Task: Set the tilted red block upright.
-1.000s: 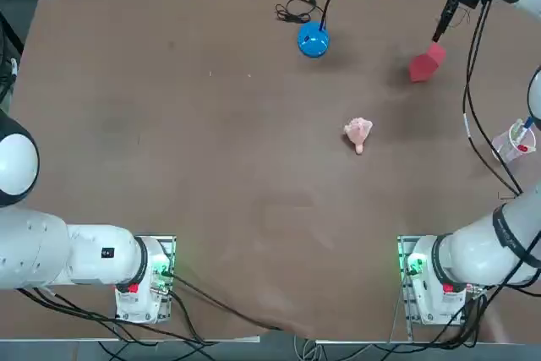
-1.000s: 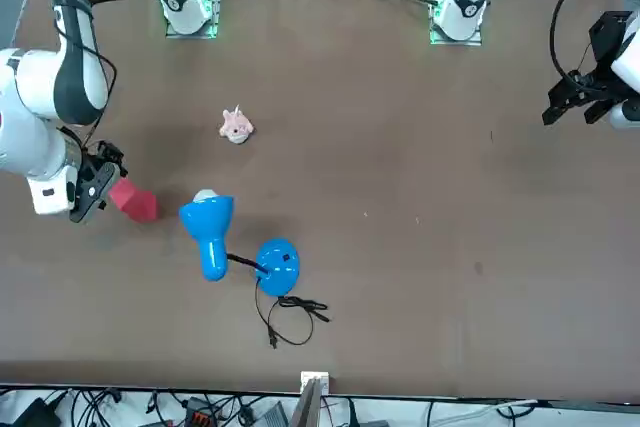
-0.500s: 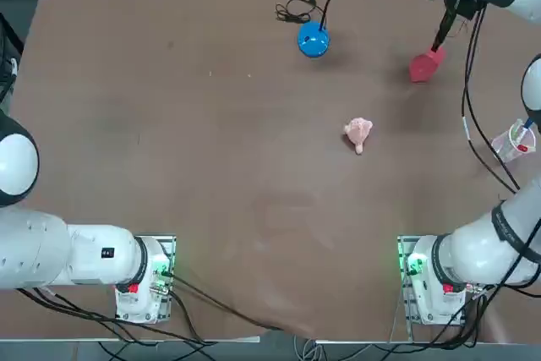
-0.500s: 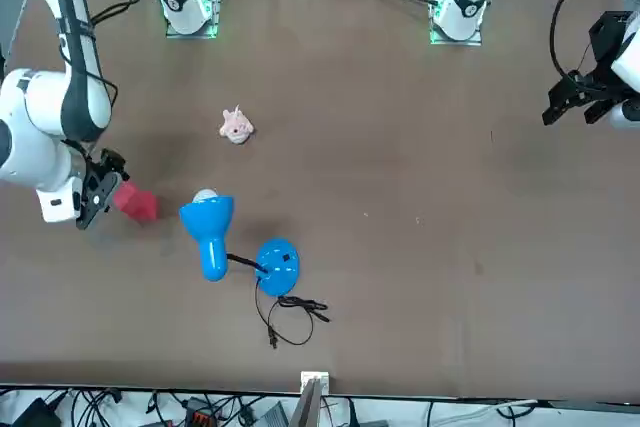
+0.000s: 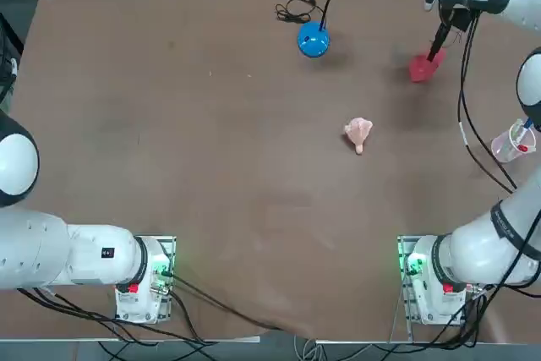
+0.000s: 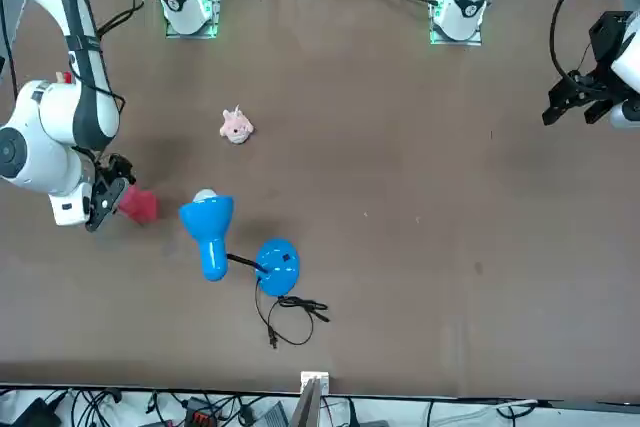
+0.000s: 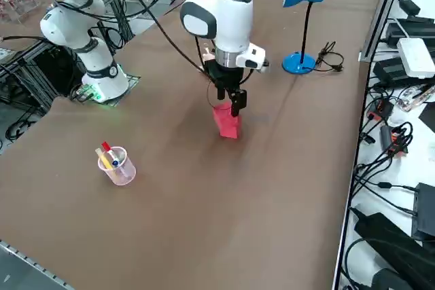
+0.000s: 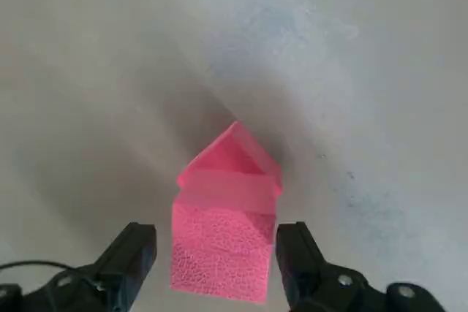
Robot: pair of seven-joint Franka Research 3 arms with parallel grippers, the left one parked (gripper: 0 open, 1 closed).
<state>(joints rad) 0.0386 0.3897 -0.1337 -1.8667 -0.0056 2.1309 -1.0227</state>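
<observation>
Red block [image 5: 421, 67] leaning on the brown surface [image 5: 211, 141], far right part in the top view, well apart from the blue desk lamp [image 7: 302, 5] and its round base [image 5: 313, 40]. Tilted, one edge down, upper end pointing toward the wrist camera [image 8: 227, 217]. Right pincer [image 8: 216, 253] directly above the block, pointing down, fingers [image 8: 135, 253] spread wide, one on each side of the block's upper end; from the wrist view a narrow gap on either side, no clear contact. From the right side view, pincer [image 7: 228, 100] down at the block's top [image 7: 226, 121]. From the front view, block [image 6: 138, 205] just beside the pincer [image 6: 103, 202]. Pale pink lumpy toy [image 5: 358, 133] nearer the middle of the surface, well apart from the block. Clear plastic cup [image 7: 119, 165] with pens near the right edge.
</observation>
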